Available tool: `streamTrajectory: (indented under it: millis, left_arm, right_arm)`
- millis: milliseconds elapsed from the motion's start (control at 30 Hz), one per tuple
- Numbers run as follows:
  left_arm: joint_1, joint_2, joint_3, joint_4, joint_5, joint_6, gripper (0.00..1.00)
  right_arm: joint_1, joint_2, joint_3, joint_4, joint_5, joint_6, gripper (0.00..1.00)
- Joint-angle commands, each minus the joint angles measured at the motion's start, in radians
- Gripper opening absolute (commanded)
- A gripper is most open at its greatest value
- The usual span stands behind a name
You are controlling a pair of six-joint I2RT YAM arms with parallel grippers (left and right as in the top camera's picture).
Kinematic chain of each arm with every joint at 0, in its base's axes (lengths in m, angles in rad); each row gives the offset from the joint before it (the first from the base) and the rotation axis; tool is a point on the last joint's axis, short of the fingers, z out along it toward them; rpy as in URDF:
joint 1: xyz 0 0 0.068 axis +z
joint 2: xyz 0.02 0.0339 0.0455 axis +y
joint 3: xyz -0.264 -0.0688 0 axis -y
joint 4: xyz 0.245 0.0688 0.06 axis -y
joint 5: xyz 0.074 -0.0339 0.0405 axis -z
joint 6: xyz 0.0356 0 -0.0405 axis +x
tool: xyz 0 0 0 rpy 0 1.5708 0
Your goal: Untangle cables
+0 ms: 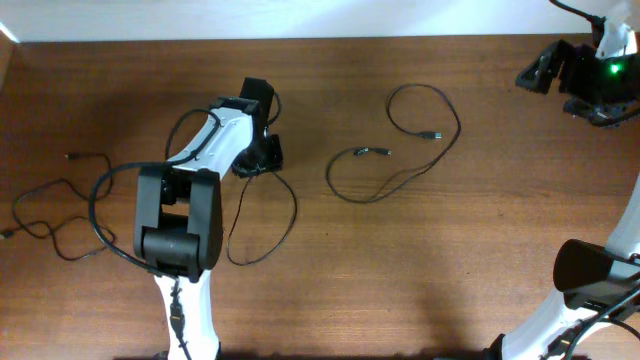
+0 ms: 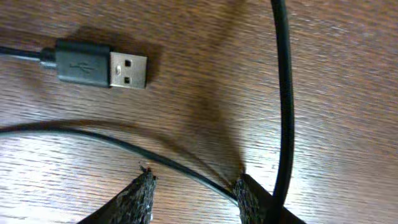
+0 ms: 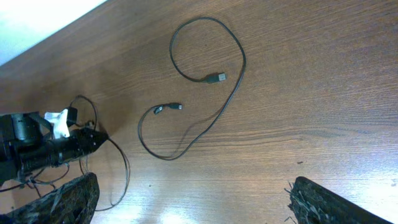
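**Desk:** What did you have on the left side?

**Operator:** My left gripper [image 2: 194, 193] hung low over the wooden table [image 1: 450, 280], jaws parted, nothing clamped. A thin black cord [image 2: 124, 144] lay on the wood just ahead of the fingertips [image 2: 140, 194]. It ran in towards the finger on the right of the wrist view, and I couldn't tell whether it touched. Farther ahead and to the left lay a USB plug [image 2: 102, 65], flat, with its metal end pointing right. A thicker black lead [image 2: 285, 93] came down beside that same finger. I couldn't say whose it was.

**Desk:** And from above?

**Operator:** The cord under the gripper curled in a loose loop back towards the arm's base. A second cable [image 1: 60, 183] lay well off to the gripper's left, apart from the rest.

**Desk:** The right arm?

**Operator:** My right gripper [image 3: 193, 205] was raised well above the table, fingers spread wide and empty. Far out in front of it the third cable [image 3: 241, 56] lay in an open curl. Its USB end [image 3: 216, 77] was inside the curl and its small plug [image 3: 168, 108] near it, touching no other cable.
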Motion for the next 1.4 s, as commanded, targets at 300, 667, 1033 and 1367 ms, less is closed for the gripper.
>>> streamTrajectory:
  millis: [300,667,1033,1367]
  left_arm:
    - [0.017,0.031,-0.089,0.018,-0.285,-0.001,0.00]
    - [0.048,0.031,0.955,-0.455,-0.277,0.105,0.00]
    - [0.163,0.034,1.233,-0.510,-0.218,0.120,0.00]
    - [0.024,-0.238,1.237,-0.703,-0.122,0.255,0.00]
  right_arm:
    - [0.005,-0.005,-0.002,-0.001,0.009,-0.015,0.99]
    - [0.005,-0.005,-0.002,-0.001,0.009,-0.015,0.99]
    - [0.005,-0.005,-0.002,-0.007,0.009,-0.015,0.99]
    - [0.005,-0.005,-0.002,-0.007,0.009,-0.015,0.99]
